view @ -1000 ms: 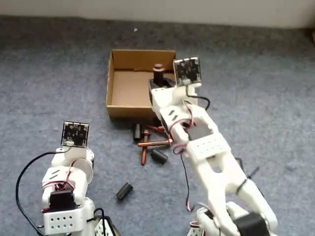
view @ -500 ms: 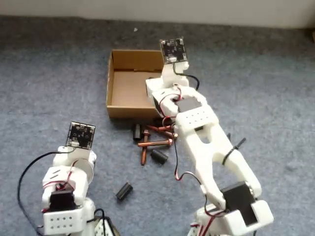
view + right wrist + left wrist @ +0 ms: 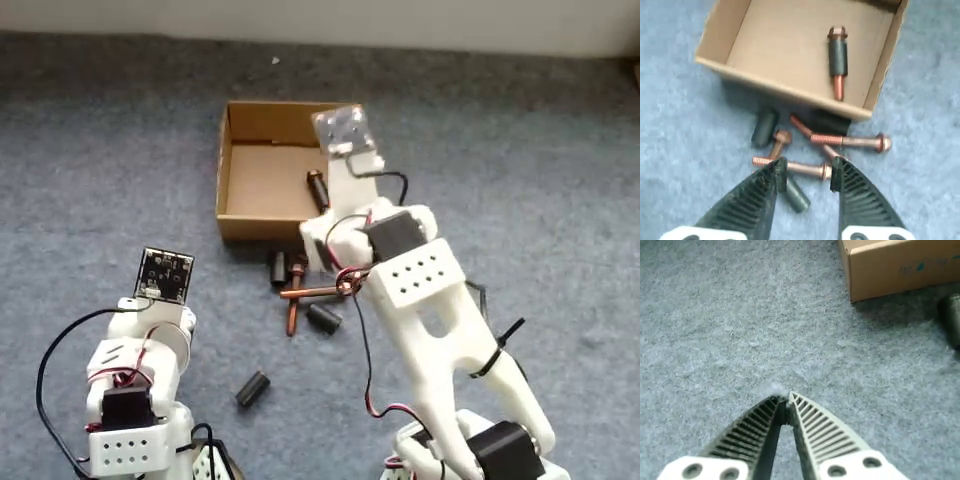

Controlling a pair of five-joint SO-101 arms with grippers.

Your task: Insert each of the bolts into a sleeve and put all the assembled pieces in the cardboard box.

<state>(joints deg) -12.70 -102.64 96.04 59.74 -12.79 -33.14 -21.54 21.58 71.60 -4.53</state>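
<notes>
The cardboard box stands on the carpet, and one bolt in a black sleeve lies inside it by the right wall, the same assembled piece that the right wrist view shows. My right gripper hangs open above a loose copper bolt in the pile in front of the box. More bolts and black sleeves lie around it. My left gripper is shut and empty, low over bare carpet at the near left, apart from the pile.
A lone sleeve lies on the carpet between the two arms. The box's corner and a sleeve lie beyond the left gripper. Open carpet surrounds the box on the left and far sides.
The right gripper let go of the assembled bolt and sleeve, which now lies in the box. It then drew back over the pile. The left arm barely moved.
</notes>
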